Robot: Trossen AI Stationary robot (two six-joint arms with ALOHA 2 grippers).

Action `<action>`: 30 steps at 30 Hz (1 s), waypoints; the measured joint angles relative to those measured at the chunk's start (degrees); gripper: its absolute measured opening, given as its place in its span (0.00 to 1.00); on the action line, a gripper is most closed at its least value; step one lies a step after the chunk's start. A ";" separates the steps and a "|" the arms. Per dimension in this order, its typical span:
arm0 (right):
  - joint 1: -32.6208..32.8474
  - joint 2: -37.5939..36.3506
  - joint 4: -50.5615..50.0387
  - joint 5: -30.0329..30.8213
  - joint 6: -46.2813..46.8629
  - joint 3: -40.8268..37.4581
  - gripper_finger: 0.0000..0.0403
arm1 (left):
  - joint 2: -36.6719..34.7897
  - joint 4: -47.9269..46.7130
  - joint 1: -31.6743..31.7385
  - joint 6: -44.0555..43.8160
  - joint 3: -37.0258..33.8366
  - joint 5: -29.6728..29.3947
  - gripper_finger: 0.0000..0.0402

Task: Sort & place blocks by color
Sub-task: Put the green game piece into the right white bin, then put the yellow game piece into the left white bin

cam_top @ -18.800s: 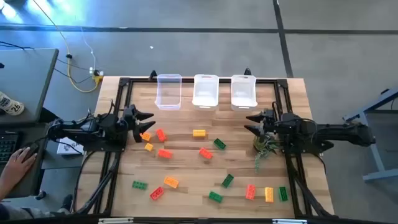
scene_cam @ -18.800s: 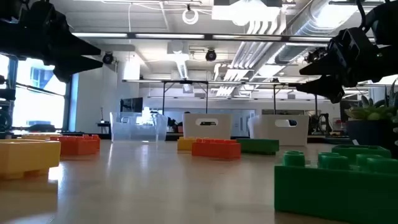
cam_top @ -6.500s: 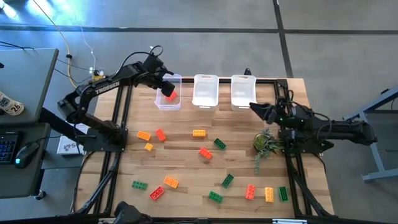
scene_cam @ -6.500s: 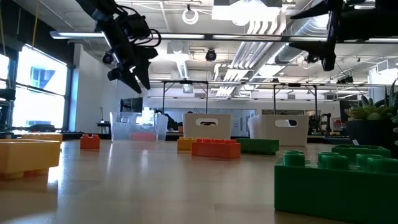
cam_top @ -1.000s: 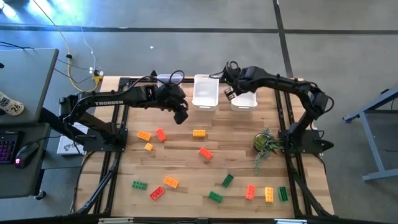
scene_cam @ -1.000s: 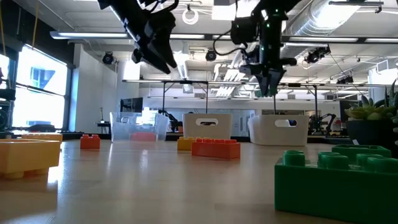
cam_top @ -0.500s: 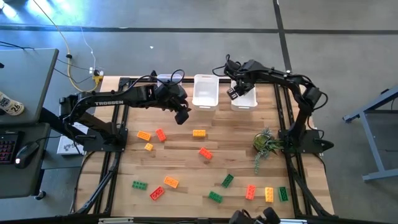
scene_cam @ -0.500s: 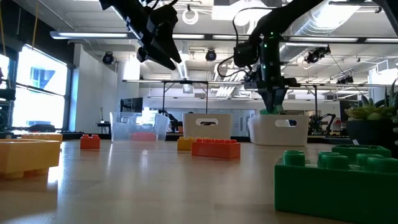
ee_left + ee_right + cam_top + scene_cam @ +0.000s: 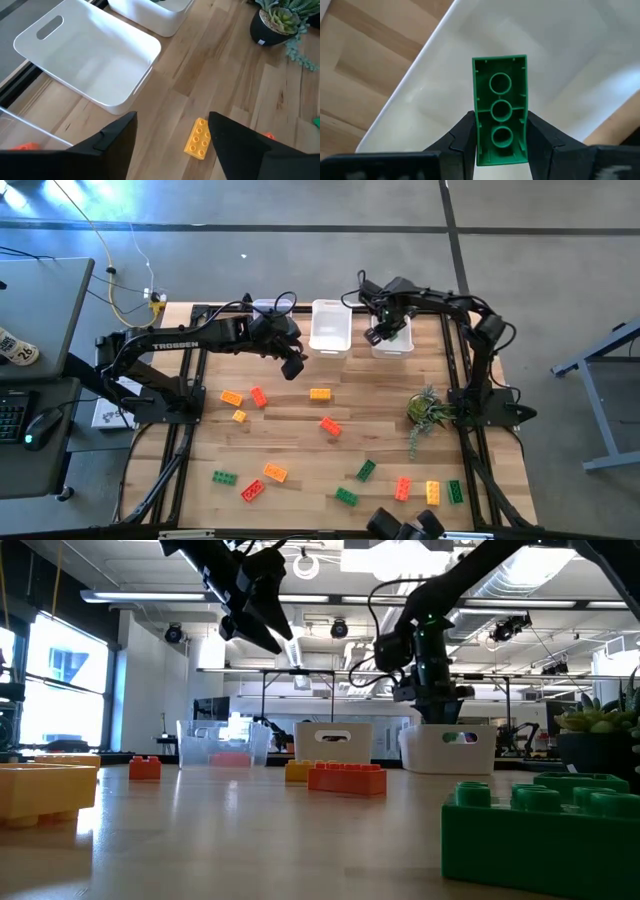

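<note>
My right gripper (image 9: pixel 377 333) is over the white right bin (image 9: pixel 398 340), shut on a green brick (image 9: pixel 500 107) whose hollow underside faces the wrist camera. In the low view this gripper (image 9: pixel 437 710) is at the bin's rim. My left gripper (image 9: pixel 293 367) is open and empty above the table, in front of the clear left bin (image 9: pixel 262 330). A yellow brick (image 9: pixel 198 138) lies on the wood beyond its fingers and also shows in the high view (image 9: pixel 320 393). A red brick (image 9: pixel 229 759) lies in the left bin. The middle bin (image 9: pixel 331 325) holds nothing. My right gripper pinches the green brick by its two long sides (image 9: pixel 476 125) between its two fingers, near one end. The fingers point down into the right bin and lie across the brick. The brick sticks out past the fingertips over the bin's floor; whether it touches the floor I cannot tell.
Red, orange-yellow and green bricks lie scattered over the wooden table, such as a red one (image 9: pixel 330 426) and a green one (image 9: pixel 366 470). A small green plant (image 9: pixel 428 412) stands at the right. The three bins line the far edge.
My right gripper has gone down with the green brick, from above the right bin to its rim, and a little toward the table's right edge. It stays shut on the brick.
</note>
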 joint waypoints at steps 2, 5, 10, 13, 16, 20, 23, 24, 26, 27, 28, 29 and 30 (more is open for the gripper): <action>0.00 0.20 0.00 -0.13 -0.43 0.00 0.26 | 0.00 0.01 -0.18 -0.48 -0.01 0.00 0.62; 0.00 0.18 0.02 -0.07 -2.02 0.00 0.29 | 0.00 0.01 -0.30 -1.35 -0.01 0.04 0.63; 0.05 0.18 0.02 2.95 -3.00 0.00 0.36 | 0.00 0.03 -0.77 -1.52 -0.01 0.04 0.62; 0.17 0.18 0.00 4.33 -3.32 0.00 0.39 | 0.00 0.03 -1.41 -1.52 -0.01 0.00 0.62; 0.15 0.18 0.04 3.10 -5.28 0.00 0.40 | 0.00 0.03 -2.26 -1.50 -0.01 0.02 0.62; 0.17 0.18 0.04 2.59 -5.85 0.00 0.39 | 0.00 0.03 -3.12 -1.49 -0.01 -0.18 0.62; 0.17 0.18 0.04 2.55 -5.81 0.00 0.39 | 0.00 0.03 -3.51 -0.34 -0.01 -0.28 0.62; 0.17 0.18 0.04 2.56 -5.55 0.00 0.39 | 0.00 0.03 -3.67 0.22 -0.01 -0.30 0.62; 0.18 0.18 0.04 2.56 -5.50 0.00 0.40 | 0.00 0.03 -3.71 1.32 -0.01 -0.28 0.62; 0.19 0.18 0.04 2.56 -5.49 0.00 0.42 | 0.00 0.03 -3.79 1.78 0.01 -0.24 0.62; 0.17 0.18 0.04 2.56 -5.47 0.00 0.43 | 0.00 0.03 -3.83 1.98 -0.01 -0.19 0.62; 0.17 0.18 0.00 2.56 -5.45 0.00 0.44 | 0.00 0.05 -3.92 1.98 -0.01 -0.17 0.62; 0.17 0.18 -0.06 2.56 -5.45 0.00 0.46 | 0.00 0.05 -3.99 2.00 -0.01 -0.17 0.62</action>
